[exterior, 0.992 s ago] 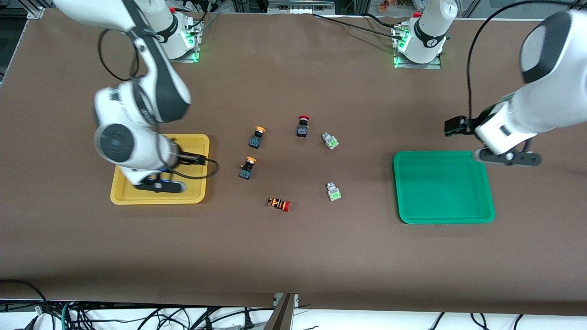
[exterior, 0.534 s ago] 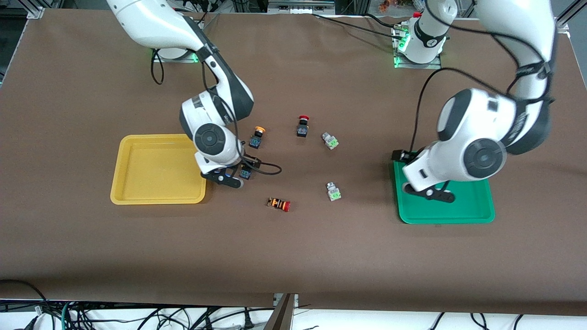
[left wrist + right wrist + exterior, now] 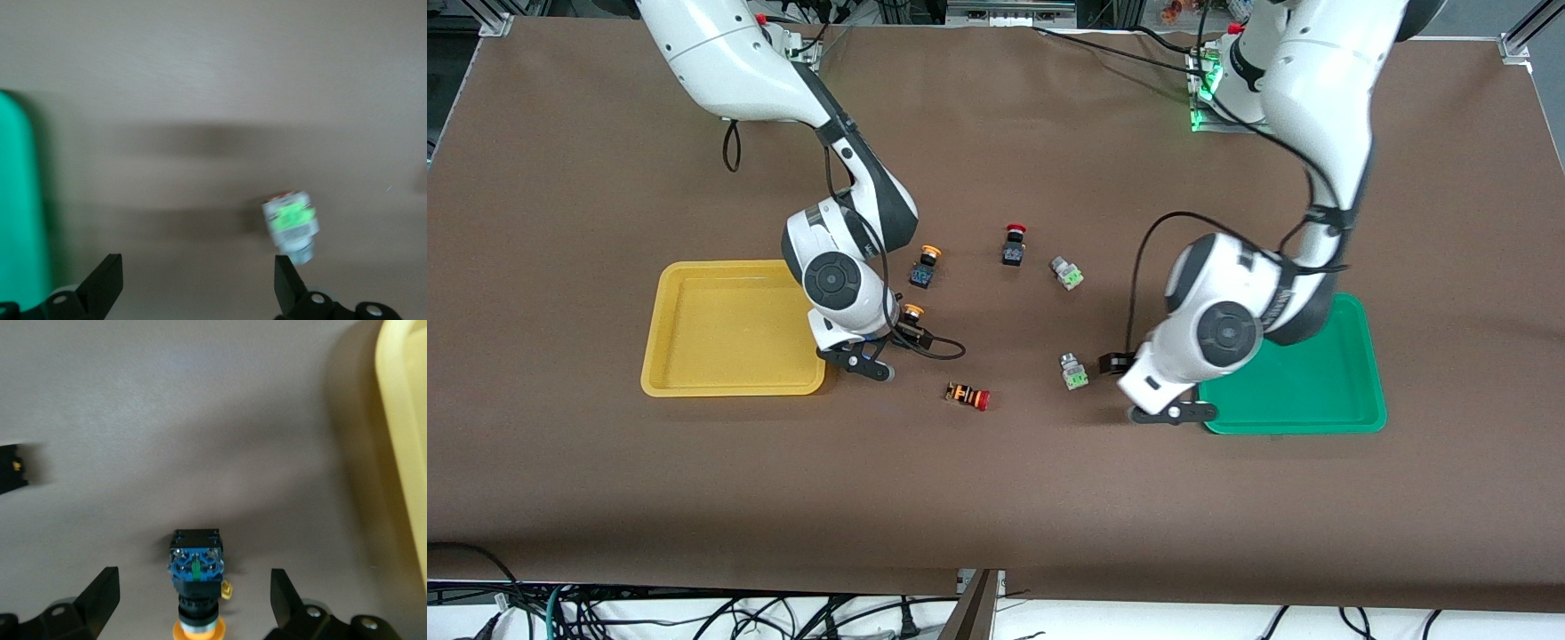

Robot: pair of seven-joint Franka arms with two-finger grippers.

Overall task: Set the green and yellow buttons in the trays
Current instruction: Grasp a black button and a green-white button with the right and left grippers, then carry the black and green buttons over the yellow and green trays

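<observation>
My right gripper [image 3: 869, 354] is open and low at a yellow-capped black button [image 3: 911, 314], beside the yellow tray [image 3: 734, 388]. In the right wrist view that button [image 3: 197, 577] lies between the spread fingers of the right gripper [image 3: 193, 603]. My left gripper [image 3: 1172, 412] is open at the green tray [image 3: 1294, 425] edge, close to a grey-green button [image 3: 1073, 373]. In the left wrist view that button [image 3: 291, 225] lies by one finger of the left gripper [image 3: 197, 283], not between the two. A second yellow button [image 3: 927, 265] and a second green button [image 3: 1067, 273] lie farther from the front camera.
A black switch with a red cap [image 3: 1013, 244] lies between the second yellow and second green buttons. An orange-striped switch with a red cap [image 3: 967, 396] lies nearer the front camera. The yellow tray's rim [image 3: 403, 453] and the green tray's edge [image 3: 20, 200] show in the wrist views.
My right gripper moved from over the yellow tray to the nearer yellow button. My left gripper swept across the green tray to its edge beside the nearer green button.
</observation>
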